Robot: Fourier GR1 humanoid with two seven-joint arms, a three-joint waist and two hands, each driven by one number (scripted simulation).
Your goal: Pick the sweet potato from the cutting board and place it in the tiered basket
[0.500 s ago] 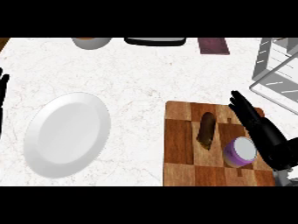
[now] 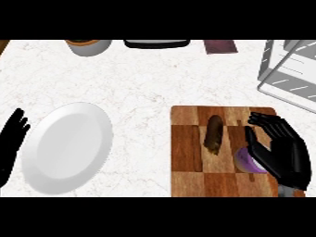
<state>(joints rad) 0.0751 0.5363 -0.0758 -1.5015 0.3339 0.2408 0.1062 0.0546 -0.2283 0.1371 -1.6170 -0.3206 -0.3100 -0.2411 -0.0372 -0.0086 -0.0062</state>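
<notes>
Far to the left of the cutting board (image 2: 186, 163), at the view's edge, the left hand (image 2: 6, 149) rests open with fingers straight and holds nothing. A white plate (image 2: 68, 148) lies between it and the board.

On the board, the sweet potato (image 2: 215, 134) sits in the upper middle, free of any grasp. Its long axis runs from the near edge toward the far edge, tilted only slightly.

Just right of it and lower, a round purple thing (image 2: 245, 160) sits on the board. The hand partly covers it, so it may be an onion, but I cannot tell.

Over the board's right edge, the right hand (image 2: 287, 155) is open, fingers extended toward the far side and thumb turned toward the sweet potato. It grips nothing.

The sweet potato lies to this hand's left, near but apart, and roughly parallel to the fingers. This is plainly the nearer hand, so it likely needs to shift leftward and close across the narrow width, keeping clear of the purple thing.

Beyond the board's upper right corner stands the tiered basket (image 2: 298, 74).
</notes>
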